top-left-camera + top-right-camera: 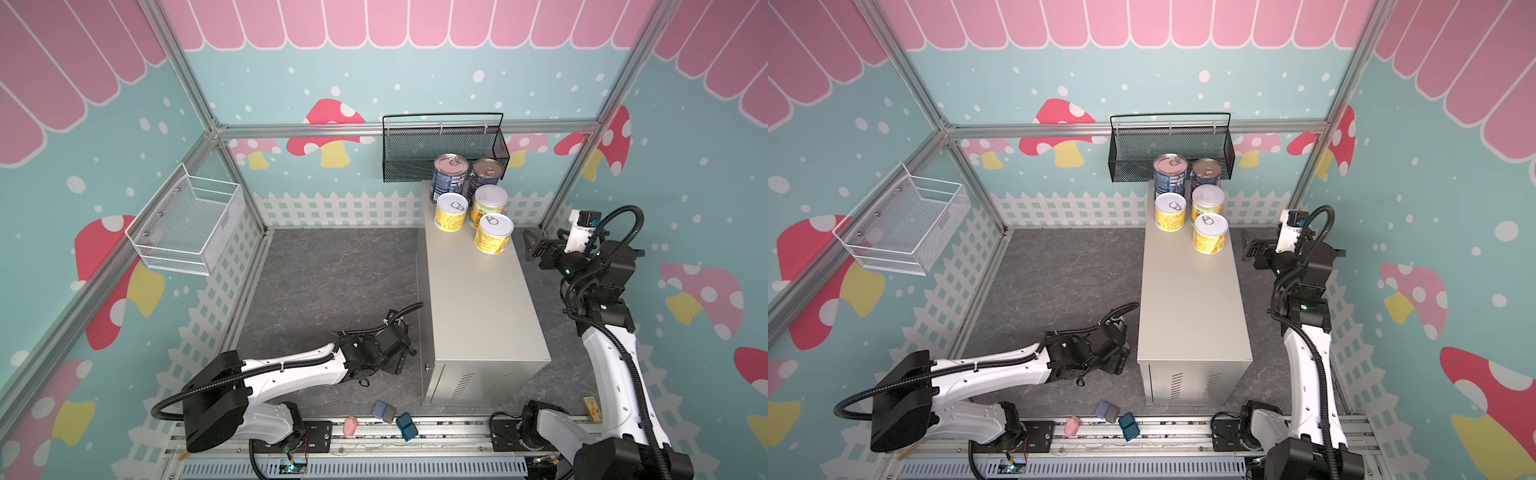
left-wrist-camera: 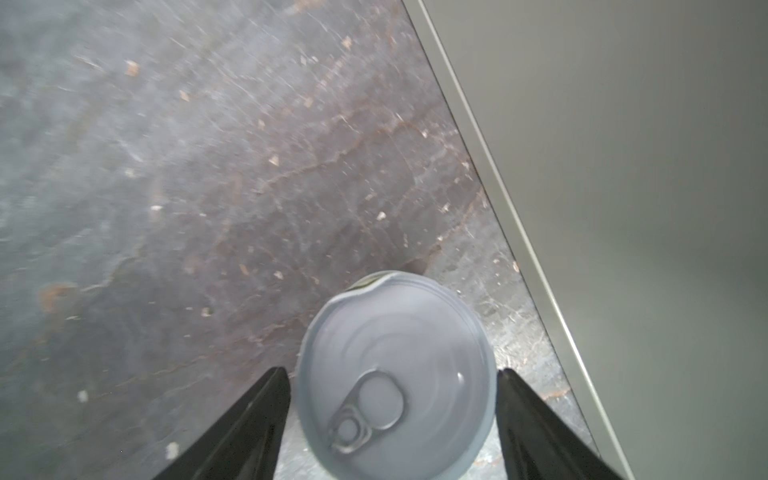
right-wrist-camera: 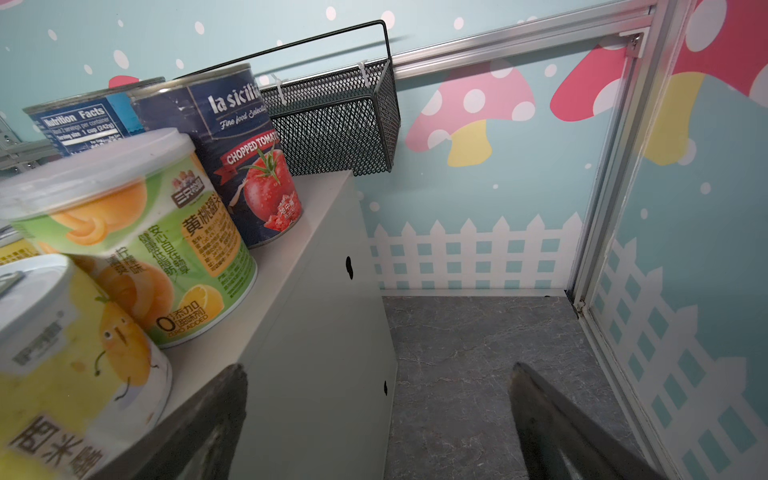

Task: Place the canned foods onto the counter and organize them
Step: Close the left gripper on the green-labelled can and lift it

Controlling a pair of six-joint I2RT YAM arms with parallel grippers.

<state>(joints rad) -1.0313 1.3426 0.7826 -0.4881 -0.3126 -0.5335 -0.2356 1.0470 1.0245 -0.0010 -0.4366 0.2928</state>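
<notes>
Left fingers [image 2: 253,419]: apart, flanking the pale pull-tab lid of the sixth can [image 2: 399,332], which stands upright on the grey floor [image 2: 208,208]. One finger looks to meet the rim and a sliver of gap shows by the other; whether they clamp the can cannot be told. The can stands just beside the side wall of the bench [image 2: 623,166]. In both top views the left arm [image 1: 291,370] reaches low to the floor at 9 o'clock of the bench's near end and hides this can. Right fingers [image 3: 552,415]: wide apart, nothing between them, held off the bench edge at 3 o'clock of the nearest yellow can [image 1: 493,232]. Five cans stand upright at the bench's 12 o'clock end: two blue-label cans [image 1: 451,174] at the back, three yellow ones before them, all near one another. A black mesh basket [image 1: 415,153] hangs on the wall at 12 o'clock of the group.
</notes>
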